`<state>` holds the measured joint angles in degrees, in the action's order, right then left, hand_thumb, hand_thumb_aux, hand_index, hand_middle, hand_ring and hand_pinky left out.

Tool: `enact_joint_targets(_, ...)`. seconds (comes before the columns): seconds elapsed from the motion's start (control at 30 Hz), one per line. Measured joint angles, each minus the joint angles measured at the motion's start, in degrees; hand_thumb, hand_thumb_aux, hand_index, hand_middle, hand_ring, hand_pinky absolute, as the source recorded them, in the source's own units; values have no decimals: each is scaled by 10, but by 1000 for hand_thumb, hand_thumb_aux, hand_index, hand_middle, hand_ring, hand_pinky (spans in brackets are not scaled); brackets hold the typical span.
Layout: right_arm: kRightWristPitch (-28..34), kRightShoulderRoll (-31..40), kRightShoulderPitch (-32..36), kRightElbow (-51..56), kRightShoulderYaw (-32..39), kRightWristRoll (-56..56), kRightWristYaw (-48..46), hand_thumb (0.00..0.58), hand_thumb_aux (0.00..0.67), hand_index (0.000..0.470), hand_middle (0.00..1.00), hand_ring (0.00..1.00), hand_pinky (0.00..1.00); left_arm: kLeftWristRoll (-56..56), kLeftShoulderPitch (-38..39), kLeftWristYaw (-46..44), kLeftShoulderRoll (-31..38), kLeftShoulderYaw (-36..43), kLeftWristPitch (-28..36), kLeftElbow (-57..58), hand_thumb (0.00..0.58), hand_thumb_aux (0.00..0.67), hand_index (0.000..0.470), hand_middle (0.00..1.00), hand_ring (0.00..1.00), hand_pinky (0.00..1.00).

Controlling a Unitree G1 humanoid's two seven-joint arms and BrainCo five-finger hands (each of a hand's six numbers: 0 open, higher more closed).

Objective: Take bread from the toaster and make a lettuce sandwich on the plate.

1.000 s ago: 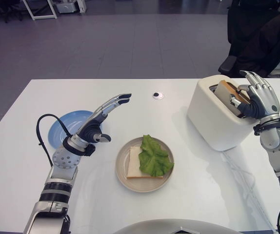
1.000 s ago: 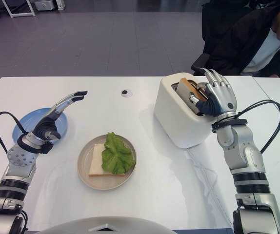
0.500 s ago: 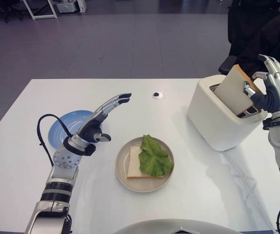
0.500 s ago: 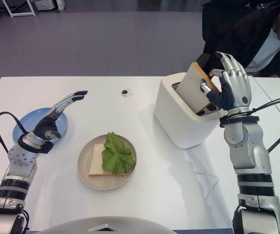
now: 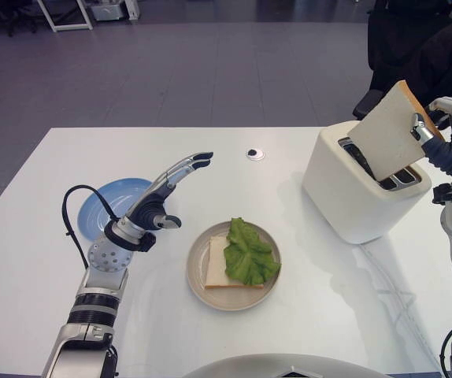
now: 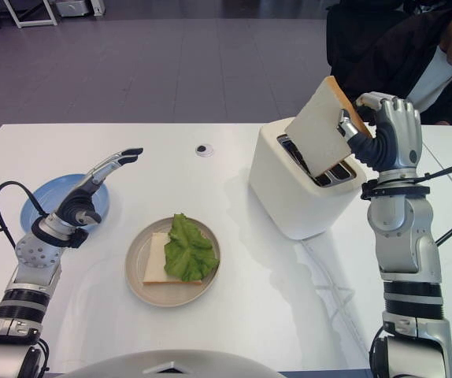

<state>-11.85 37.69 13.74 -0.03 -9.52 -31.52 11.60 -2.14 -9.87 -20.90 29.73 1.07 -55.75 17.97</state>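
Two slices of bread are present. One slice [image 6: 319, 134] is held by the right hand [image 6: 389, 134], with the fingers [image 6: 350, 126] clamped on its upper right edge. This slice is tilted, its crust corner pointing up and to the right, and its lower corner sits at the slots in the top of the toaster [image 6: 293, 197]; whether that corner is clear of the slot cannot be told. The toaster is a cream, rounded unit standing on the right side of the white table [image 6: 289, 315]. The second slice [image 6: 153, 269] lies flat on the beige plate [image 6: 134, 250] near the middle of the table, toward the near edge. A green lettuce leaf [image 6: 187, 250] lies on top of it, covering its right part and reaching over its far edge. The left hand [image 6: 84, 201] is held above the table to the left of the beige plate, fingers [image 6: 120, 159] released and extended toward the far right, holding nothing. A blue plate [image 6: 37, 206] lies just behind and to the left of that hand. A small round black-and-white disc [image 6: 203, 149] lies on the far part of the table, between the left hand and the toaster.
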Motion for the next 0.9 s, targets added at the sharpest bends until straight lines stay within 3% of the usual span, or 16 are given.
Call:
enact_joint_targets(0.43,-13,-10,1,-29,-35,48,4,580,670,470,1000,1000,1000,4,0,0,-3,0,-1,1,0,0,0,0,0,0)
enact_joint_targets(0.7,-35,-37,-6,-128,-9,203,-127,580,670,470,1000,1000,1000,-36,0,-14,-4,0,0,-7,0,0,0,0,0,0)
enact_joint_targets(0.9,-23,-53,-31,-177,76,267,-248,580,670,470,1000,1000,1000,-160,14,-78,0,7,5,-53,0,0,0,0,0,0)
